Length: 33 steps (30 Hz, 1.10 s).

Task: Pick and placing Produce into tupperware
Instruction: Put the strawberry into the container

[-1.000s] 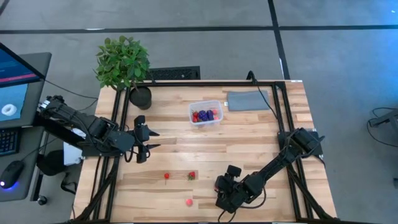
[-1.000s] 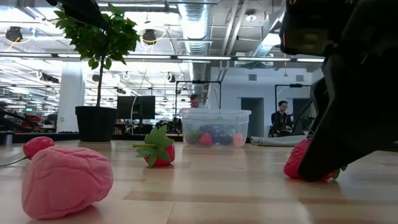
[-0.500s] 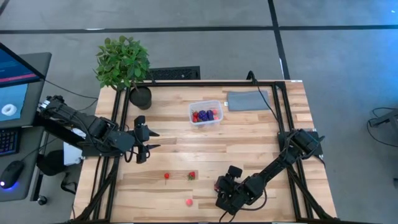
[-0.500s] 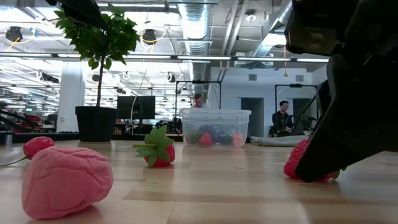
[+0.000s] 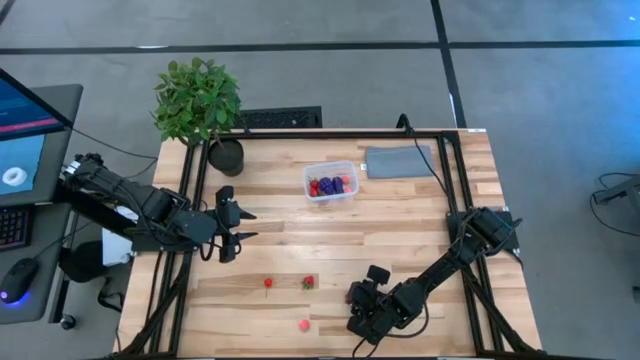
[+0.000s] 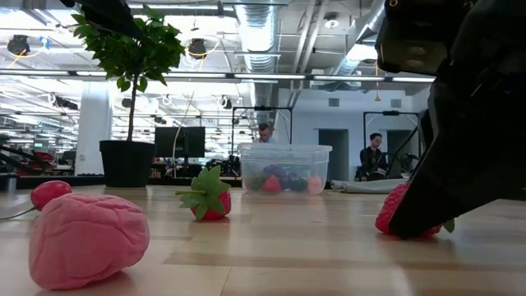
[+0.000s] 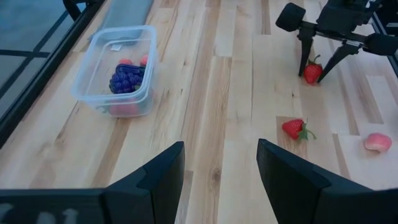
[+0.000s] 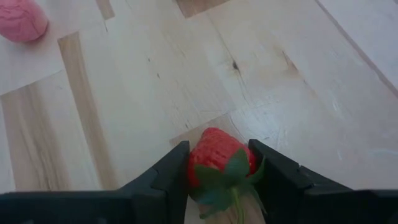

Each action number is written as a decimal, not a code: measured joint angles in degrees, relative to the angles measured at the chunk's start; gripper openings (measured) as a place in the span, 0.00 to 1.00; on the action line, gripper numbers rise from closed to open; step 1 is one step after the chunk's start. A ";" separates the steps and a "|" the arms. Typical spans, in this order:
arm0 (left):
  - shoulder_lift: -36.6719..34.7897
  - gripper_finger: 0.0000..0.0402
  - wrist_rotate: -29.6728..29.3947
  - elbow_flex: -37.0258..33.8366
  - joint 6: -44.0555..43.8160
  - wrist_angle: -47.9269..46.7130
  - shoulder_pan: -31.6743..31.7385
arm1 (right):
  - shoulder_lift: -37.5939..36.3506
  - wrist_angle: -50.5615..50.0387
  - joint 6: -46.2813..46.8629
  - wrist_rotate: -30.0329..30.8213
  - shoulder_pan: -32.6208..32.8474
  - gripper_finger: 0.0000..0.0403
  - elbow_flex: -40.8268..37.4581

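Observation:
The clear tupperware (image 5: pixel 331 183) stands at the far middle of the table, with purple and red produce inside (image 7: pixel 126 78). On the near part of the table lie a strawberry (image 7: pixel 293 129), a small red piece (image 5: pixel 268 283) and a pink piece (image 7: pixel 377 142). My right gripper (image 7: pixel 312 67) is down at the near edge, shut on another strawberry (image 8: pixel 216 158). At the table's left side my left gripper (image 7: pixel 219 168) hovers open above the wood, holding nothing. My right gripper pinches the strawberry's red body (image 8: pixel 200 155) between its two fingers, one on each side. The fingers (image 7: pixel 301 57) slant down from the table's far right side. Its green top (image 8: pixel 231 171) faces back toward the wrist. The strawberry sits on the table (image 6: pixel 393 220).
A potted plant (image 5: pixel 198 100) stands at the far left corner. A flat grey pad (image 5: pixel 399 160) lies right of the tupperware. Black frame rails (image 5: pixel 190 200) run along the table's sides. People show in the room beyond (image 6: pixel 374 152).
In the low view my right gripper's near finger has shifted slightly against the strawberry. The strawberry has stayed on the table.

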 joint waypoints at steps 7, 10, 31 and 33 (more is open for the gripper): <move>0.00 0.48 0.00 0.00 0.09 -0.02 0.00 | 0.02 0.45 0.01 -0.26 -0.38 0.52 0.00; 0.00 0.48 0.00 0.00 0.11 -0.02 0.00 | 0.02 0.47 0.01 -0.47 -0.59 0.52 0.00; 0.00 0.48 -0.02 0.00 0.13 -0.02 0.00 | 0.07 0.70 -0.07 -0.44 -0.74 0.48 0.00; 0.00 0.48 -0.02 0.00 0.13 -0.02 0.00 | 0.07 0.70 -0.07 -0.44 -0.74 0.47 0.00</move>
